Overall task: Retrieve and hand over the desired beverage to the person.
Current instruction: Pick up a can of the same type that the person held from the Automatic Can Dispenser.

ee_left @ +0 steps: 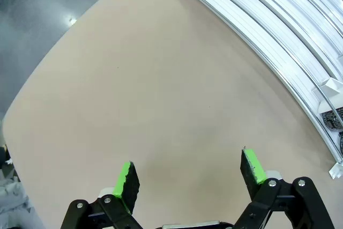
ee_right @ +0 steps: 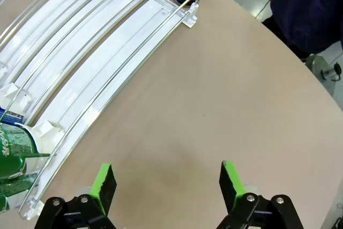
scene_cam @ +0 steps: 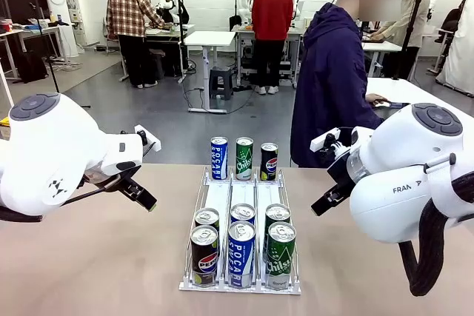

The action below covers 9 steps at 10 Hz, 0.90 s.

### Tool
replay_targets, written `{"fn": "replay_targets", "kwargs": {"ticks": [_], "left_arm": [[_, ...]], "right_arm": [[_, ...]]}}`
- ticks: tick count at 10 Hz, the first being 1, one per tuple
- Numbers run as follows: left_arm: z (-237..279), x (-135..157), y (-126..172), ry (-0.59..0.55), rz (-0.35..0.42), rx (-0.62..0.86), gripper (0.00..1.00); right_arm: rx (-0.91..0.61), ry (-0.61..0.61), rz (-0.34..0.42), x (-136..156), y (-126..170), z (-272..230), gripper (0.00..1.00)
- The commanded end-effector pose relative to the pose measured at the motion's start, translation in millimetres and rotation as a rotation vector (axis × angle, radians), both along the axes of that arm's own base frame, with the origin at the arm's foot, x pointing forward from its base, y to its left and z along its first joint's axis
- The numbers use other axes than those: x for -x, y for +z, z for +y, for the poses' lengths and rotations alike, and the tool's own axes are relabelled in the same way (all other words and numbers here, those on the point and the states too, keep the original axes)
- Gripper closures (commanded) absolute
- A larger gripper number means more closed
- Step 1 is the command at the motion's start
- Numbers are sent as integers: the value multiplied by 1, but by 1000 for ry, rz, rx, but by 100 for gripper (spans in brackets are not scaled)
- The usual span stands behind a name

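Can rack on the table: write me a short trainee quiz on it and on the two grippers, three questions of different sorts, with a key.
1. True or false: the left gripper is shut on a can.
2. In the white three-lane can rack, which can stands frontmost in the middle lane, on the robot's side? A. black Pepsi; B. blue Pocari; C. green Chilsung.
3. How many cans stand in a row at the rack's far end, towards the person in the dark hooded jacket?
Key: 1. False: it is open over the bare tan table, as is the right gripper. 2. B, the blue Pocari can. 3. Three far-end cans.
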<state>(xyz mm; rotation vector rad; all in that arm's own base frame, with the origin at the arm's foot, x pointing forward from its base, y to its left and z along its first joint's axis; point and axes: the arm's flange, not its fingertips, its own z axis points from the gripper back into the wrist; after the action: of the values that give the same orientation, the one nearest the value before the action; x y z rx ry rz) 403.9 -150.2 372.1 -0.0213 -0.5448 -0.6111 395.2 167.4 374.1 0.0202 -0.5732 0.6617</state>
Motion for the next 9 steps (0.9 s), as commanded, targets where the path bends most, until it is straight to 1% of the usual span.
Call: {"fn": "replay_targets", "kwargs": {"ticks": [1,7,8,9], "left_arm": [[0,0,0,0,0,0,0],[0,0,0,0,0,0,0],[-8,11,31,-23,-31,-83,0],[-14,22,72,-16,-88,-130,0]], "right_arm": [[0,0,0,0,0,0,0],[0,0,0,0,0,0,0],[-19,33,-42,16,34,-3,0],[-19,44,-100,29,72,-5,0]]}}
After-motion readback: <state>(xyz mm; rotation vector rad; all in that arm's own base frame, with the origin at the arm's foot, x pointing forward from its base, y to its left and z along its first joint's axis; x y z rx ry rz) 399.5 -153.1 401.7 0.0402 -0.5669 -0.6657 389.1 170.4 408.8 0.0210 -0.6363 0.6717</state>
